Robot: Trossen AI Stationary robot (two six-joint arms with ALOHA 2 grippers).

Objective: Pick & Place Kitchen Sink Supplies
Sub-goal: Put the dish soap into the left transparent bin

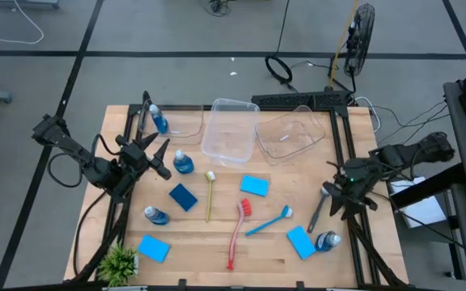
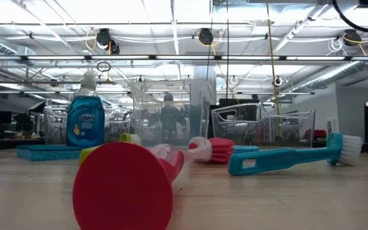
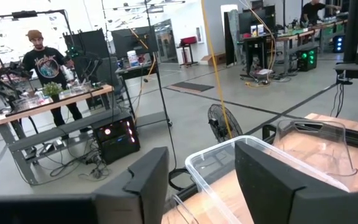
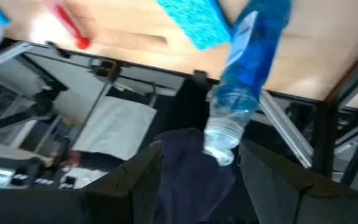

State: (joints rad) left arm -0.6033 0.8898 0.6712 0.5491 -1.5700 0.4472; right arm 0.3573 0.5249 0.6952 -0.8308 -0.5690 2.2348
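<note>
Several small bottles of blue liquid lie on the table [image 1: 217,267]: one at the far left [image 1: 158,120], one [image 1: 183,162] just right of my open left gripper [image 1: 158,158], one [image 1: 154,215] near the left edge, one [image 1: 328,240] near the right corner. Blue sponges lie flat [image 1: 183,196] [image 1: 254,185] [image 1: 154,247] [image 1: 300,241]. The yellow-green brush [image 1: 209,194], red brush [image 1: 237,230], blue brush [image 1: 268,220] and grey brush [image 1: 318,208] lie flat. My right gripper [image 1: 340,200] hovers open above the right-corner bottle [image 4: 241,81], touching nothing.
Three clear plastic tubs stand along the far side, one upright [image 1: 230,129], one tilted [image 1: 290,133]. A small green plant [image 1: 120,263] sits at the near left corner. Black frame rails run along the table's right edge [image 1: 354,234]. A person stands in the room behind [image 3: 42,62].
</note>
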